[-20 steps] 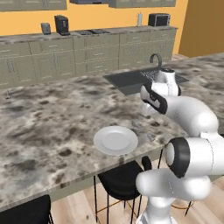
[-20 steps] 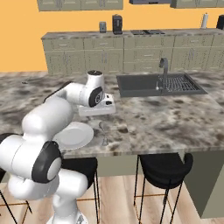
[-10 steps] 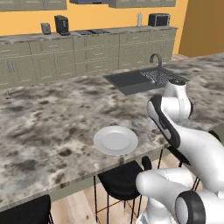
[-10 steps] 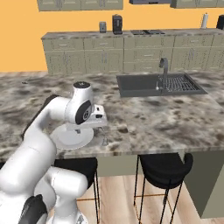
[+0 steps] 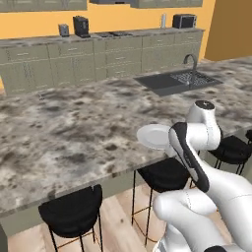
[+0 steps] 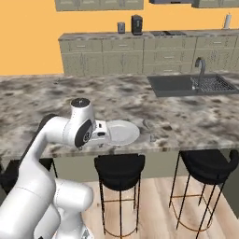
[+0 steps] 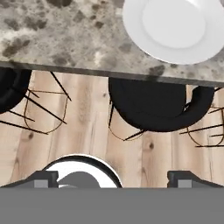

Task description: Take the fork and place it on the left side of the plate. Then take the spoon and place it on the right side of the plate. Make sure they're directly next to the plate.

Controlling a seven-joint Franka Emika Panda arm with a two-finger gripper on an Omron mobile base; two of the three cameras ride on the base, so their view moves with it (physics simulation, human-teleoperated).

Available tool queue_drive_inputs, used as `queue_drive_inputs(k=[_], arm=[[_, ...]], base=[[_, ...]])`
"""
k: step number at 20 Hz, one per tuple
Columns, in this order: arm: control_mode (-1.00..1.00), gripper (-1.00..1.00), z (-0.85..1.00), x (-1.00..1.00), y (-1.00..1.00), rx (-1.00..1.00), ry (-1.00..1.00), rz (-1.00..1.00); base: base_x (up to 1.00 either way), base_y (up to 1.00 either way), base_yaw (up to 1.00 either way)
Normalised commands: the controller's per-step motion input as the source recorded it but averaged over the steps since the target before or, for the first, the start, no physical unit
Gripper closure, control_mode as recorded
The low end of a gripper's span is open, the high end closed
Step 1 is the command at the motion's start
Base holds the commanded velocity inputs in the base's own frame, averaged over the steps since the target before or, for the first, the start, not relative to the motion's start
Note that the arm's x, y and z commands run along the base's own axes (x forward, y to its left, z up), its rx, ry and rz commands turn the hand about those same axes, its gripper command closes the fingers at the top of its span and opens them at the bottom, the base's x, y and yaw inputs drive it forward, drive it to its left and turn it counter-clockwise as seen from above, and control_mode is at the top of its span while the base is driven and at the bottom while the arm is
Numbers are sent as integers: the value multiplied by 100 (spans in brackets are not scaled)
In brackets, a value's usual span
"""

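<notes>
You are looking at a task barely begun: the plate [image 6: 122, 131] is sitting near the bench [image 6: 56, 105] front edge with nothing laid on its left. The jaws are standing wide open and empty (the hand is hanging over the floor).

Two small utensils [image 6: 148, 130], probably the fork and spoon, are lying just right of the plate.

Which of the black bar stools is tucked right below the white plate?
The black round-seated stool directly under the small round white plate, at the marble counter's edge. The other stool stands further right, nearer the sink side.
</notes>
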Motion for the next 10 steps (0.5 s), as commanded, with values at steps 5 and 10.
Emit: queue_drive_inputs(k=[5, 10], arm=[[100, -100, 0, 0, 0, 0, 0, 0], [100, -100, 0, 0, 0, 0, 0, 0]], base=[[-7, 100, 0], [0, 100, 0]])
